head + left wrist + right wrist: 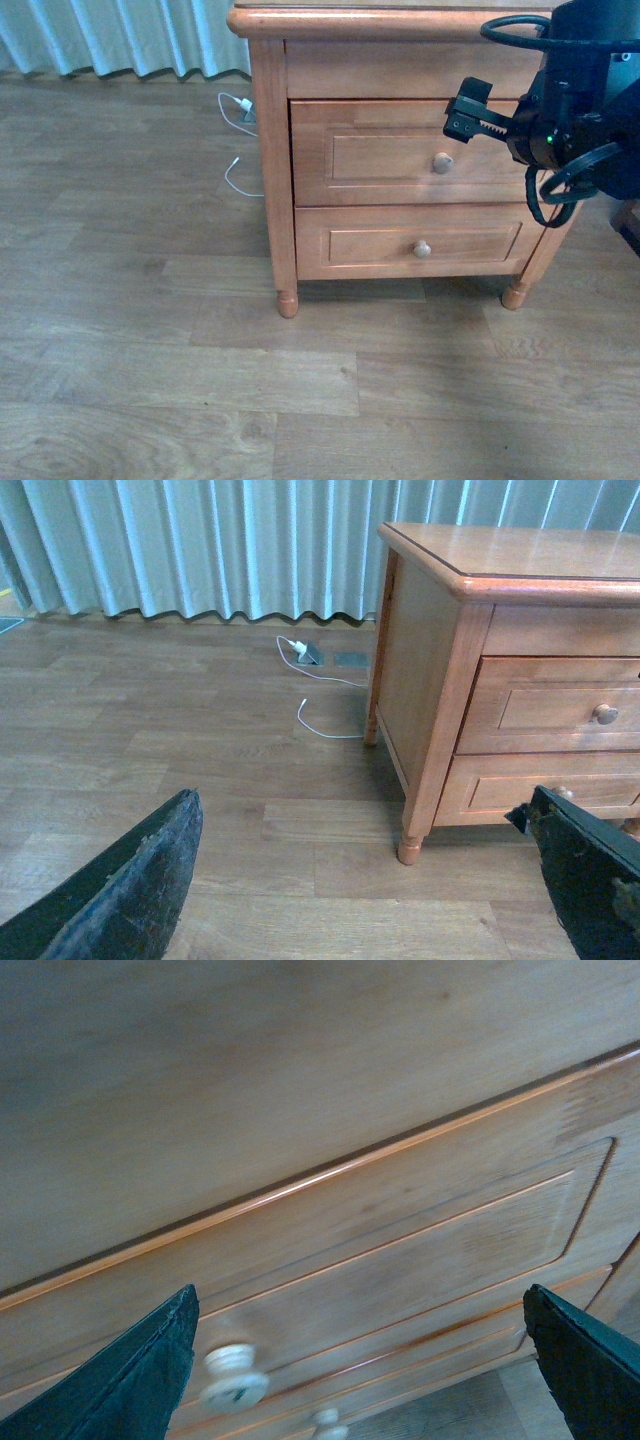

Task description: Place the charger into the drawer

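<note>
Front view: right arm (585,110) cut off by the right edge of the frame and hiding the right end of the drawer (410,153); its gripper (470,110) shows side-on, jaw gap not readable. The nightstand (268,150) is cropped at top and right; its right side (516,293) is partly behind the arm's cable. White cable (238,140) in the upper middle runs behind the nightstand's edge, its plug too small to make out. Left wrist view: only two dark fingers (130,890) at the lower corners, both cut by the frame; the drawers run off the right edge. Right wrist view: wood blurred, knob (235,1375) soft, a second knob (328,1426) clipped at the bottom edge. Charger seen in the left wrist view.
</note>
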